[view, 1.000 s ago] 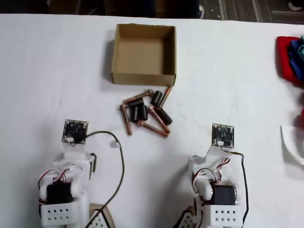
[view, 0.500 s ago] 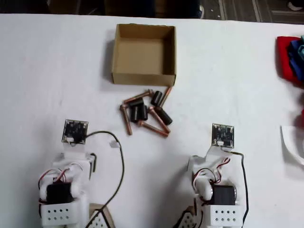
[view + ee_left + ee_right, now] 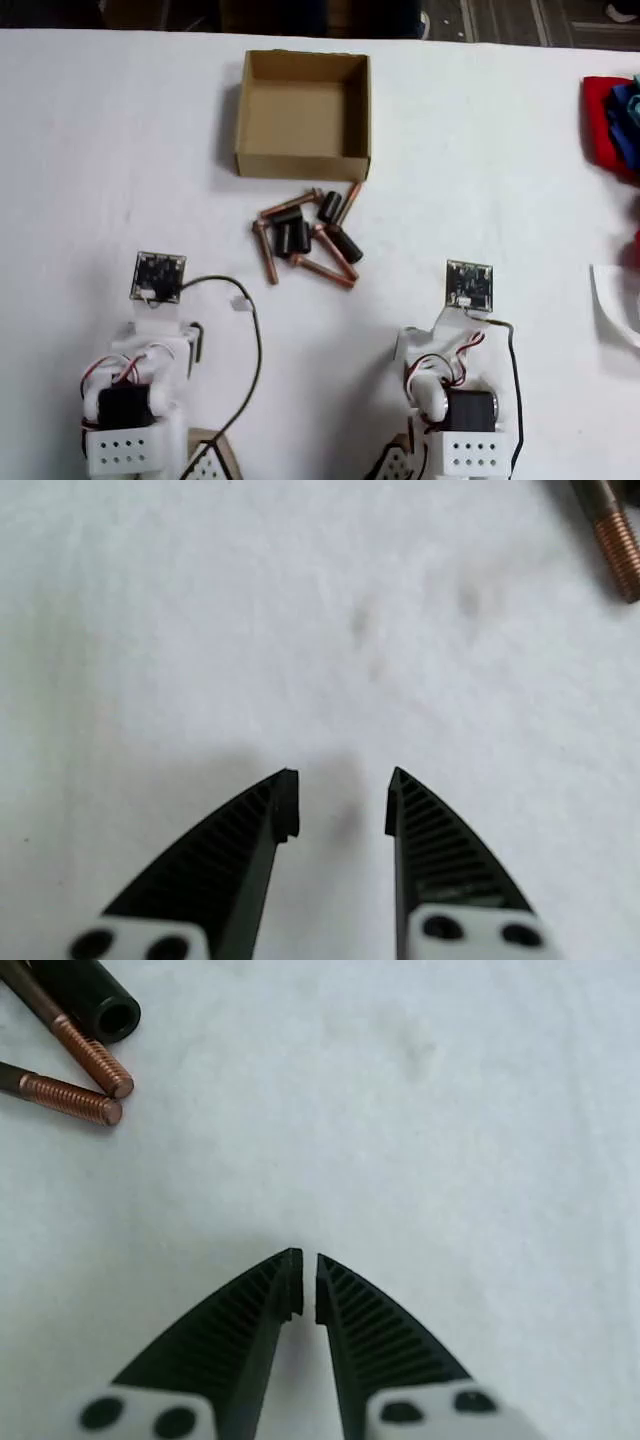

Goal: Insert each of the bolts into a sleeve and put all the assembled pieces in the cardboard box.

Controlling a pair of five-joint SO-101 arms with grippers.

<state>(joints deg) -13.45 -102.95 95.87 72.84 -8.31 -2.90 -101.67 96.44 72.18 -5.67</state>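
The bolts (image 3: 322, 271) and sleeves (image 3: 293, 238) lie heaped by the cardboard box (image 3: 300, 165), probably so both arms can reach them. The left gripper (image 3: 342, 805) is a little open and the right gripper (image 3: 309, 1285) is pinched closed (both hold nothing).

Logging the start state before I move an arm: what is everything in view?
Box: one, brown cardboard, far centre of table, empty.
Bolts: about five, copper, heaped just in front of the box.
Sleeves: four or five, black, mixed among the bolts.
Cloth: red and blue, table's right edge.
White object: one, right edge, cut off.
Table: one, white.
Left gripper: one, black, open over bare table.
Right gripper: one, black, shut, empty, near two bolt tips.
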